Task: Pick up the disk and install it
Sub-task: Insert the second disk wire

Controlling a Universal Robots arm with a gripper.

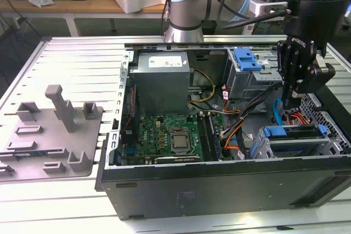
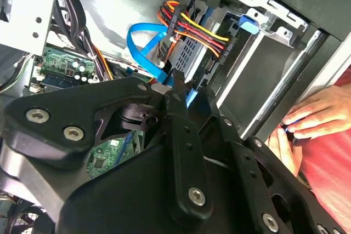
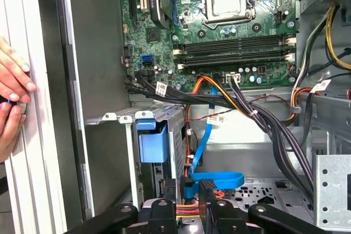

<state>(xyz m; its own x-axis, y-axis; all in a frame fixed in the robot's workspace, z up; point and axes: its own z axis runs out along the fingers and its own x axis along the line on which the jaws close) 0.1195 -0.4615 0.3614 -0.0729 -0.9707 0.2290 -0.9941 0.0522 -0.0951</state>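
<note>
The disk [image 1: 292, 133] lies in the drive cage at the front corner of the open computer case [image 1: 219, 190], on the exterior view's right; its blue carrier edge and silver body show. Its blue carrier tab [image 3: 152, 145] sits in the cage slot in the first wrist view, and the tab [image 2: 248, 26] also shows in the second wrist view. My gripper [image 1: 289, 100] hangs just above and behind the cage, among the cables. The fingertips [image 2: 182, 87] are part open. A blue flat cable [image 3: 216, 179] loops right beside the fingers [image 3: 204, 189].
A person's hands [image 3: 12, 89] hold a small object at the table's edge, away from the case, and both hands show in the second wrist view. Inside are a motherboard [image 1: 167, 135], a grey power-supply box [image 1: 163, 80], a blue bracket [image 1: 247, 58] and cable bundles [image 3: 258, 119]. A grey fixture [image 1: 52, 130] lies left.
</note>
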